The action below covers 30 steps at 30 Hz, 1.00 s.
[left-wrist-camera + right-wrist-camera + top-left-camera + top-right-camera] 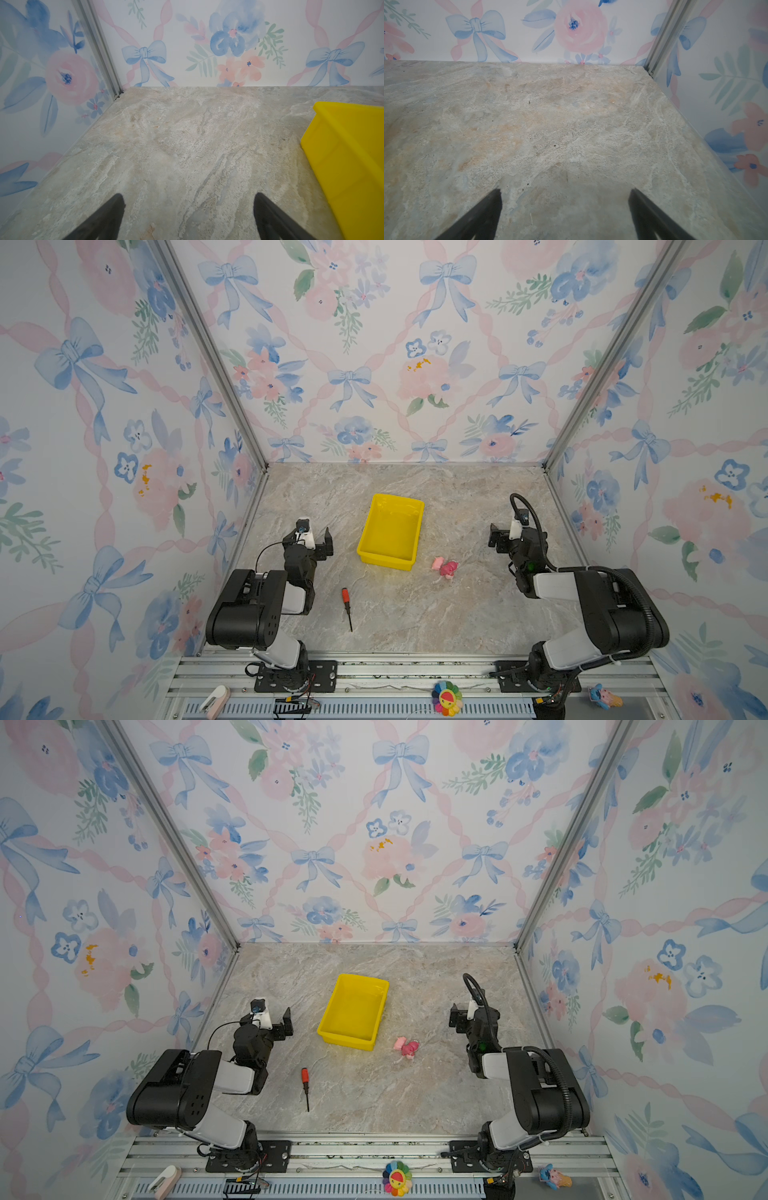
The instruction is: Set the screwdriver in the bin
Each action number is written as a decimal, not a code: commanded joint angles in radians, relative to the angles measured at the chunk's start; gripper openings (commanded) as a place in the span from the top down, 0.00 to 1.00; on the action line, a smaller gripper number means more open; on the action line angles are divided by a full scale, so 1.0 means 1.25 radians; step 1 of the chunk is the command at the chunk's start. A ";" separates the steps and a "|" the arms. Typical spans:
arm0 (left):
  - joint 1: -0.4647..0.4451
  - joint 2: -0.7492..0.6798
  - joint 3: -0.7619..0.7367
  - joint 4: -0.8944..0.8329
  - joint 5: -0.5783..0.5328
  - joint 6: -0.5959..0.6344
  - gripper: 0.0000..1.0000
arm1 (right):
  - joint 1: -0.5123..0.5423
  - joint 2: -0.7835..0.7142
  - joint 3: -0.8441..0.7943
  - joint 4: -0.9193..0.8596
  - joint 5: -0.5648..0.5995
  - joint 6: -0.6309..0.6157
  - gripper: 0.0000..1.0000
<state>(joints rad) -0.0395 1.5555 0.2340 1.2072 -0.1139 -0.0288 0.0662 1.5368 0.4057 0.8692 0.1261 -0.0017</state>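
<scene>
At lower centre of both top views, the screwdriver (346,605) (305,1085) lies on the table (415,614) — below the bin (390,531) (353,1011); both arms' jaws gape, empty.

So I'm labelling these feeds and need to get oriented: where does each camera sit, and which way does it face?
Top views: high above the front rail, looking down at the table, both arms, bin and screwdriver.
Left wrist: on the left arm, facing the back left corner; open left gripper, bin wall.
Right wrist: on the right arm, facing the back right corner; open right gripper, bare tabletop.
Shared: left wrist and top views show the bin.
</scene>
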 commanded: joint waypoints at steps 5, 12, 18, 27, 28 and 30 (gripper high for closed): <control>-0.002 0.009 0.007 -0.001 0.012 0.012 0.03 | -0.008 0.008 -0.007 0.020 -0.010 -0.004 0.03; -0.002 0.006 0.007 -0.001 0.013 0.012 0.03 | -0.005 0.007 -0.009 0.024 -0.004 -0.006 0.03; -0.001 -0.007 0.021 -0.037 0.002 0.010 0.02 | 0.007 -0.033 0.021 -0.062 0.036 -0.005 0.03; -0.002 -0.115 0.070 -0.229 -0.018 -0.016 0.03 | 0.022 -0.144 0.038 -0.186 0.059 -0.012 0.03; -0.001 -0.131 0.076 -0.254 -0.023 -0.024 0.02 | 0.025 -0.158 0.042 -0.205 0.060 -0.015 0.03; -0.002 -0.163 0.097 -0.320 -0.023 -0.037 0.03 | 0.036 -0.188 0.050 -0.237 0.067 -0.016 0.03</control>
<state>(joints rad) -0.0395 1.3994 0.3195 0.9482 -0.1295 -0.0418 0.0898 1.3483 0.4351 0.6643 0.1837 -0.0090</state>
